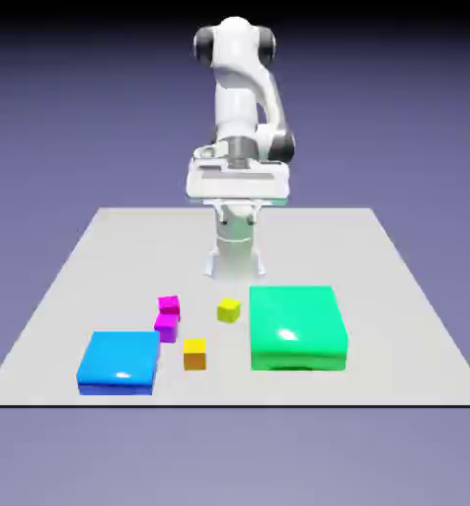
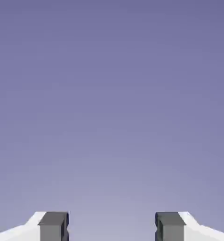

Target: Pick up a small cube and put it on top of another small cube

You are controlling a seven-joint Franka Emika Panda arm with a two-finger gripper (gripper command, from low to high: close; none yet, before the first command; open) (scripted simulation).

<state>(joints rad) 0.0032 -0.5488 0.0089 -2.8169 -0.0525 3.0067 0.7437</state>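
Pincer (image 2: pixel 112 228) agape, raised well behind hot-pink cube (image 1: pixel 169 304)

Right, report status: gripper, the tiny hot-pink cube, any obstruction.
Gripper open, empty, raised near the base. Tiny hot-pink cube on the grey table, touching the purple-magenta cube. Nothing over it; approach from above looks clear.

- Flat light-grey table (image 1: pixel 397 326), carries all items.
- Flat glossy blue block (image 1: pixel 119 361), near front edge, exterior view's left.
- Flat glossy green block (image 1: pixel 296 327), exterior view's right.
- Tiny hot-pink magenta cube (image 1: pixel 169 305), just behind more purple magenta cube (image 1: pixel 166 326); prob. touching, hard to tell.
- Small yellow cube (image 1: pixel 228 311) btw. pink cube & green block.
- Small orange cube (image 1: pixel 195 353), just beside blue block.
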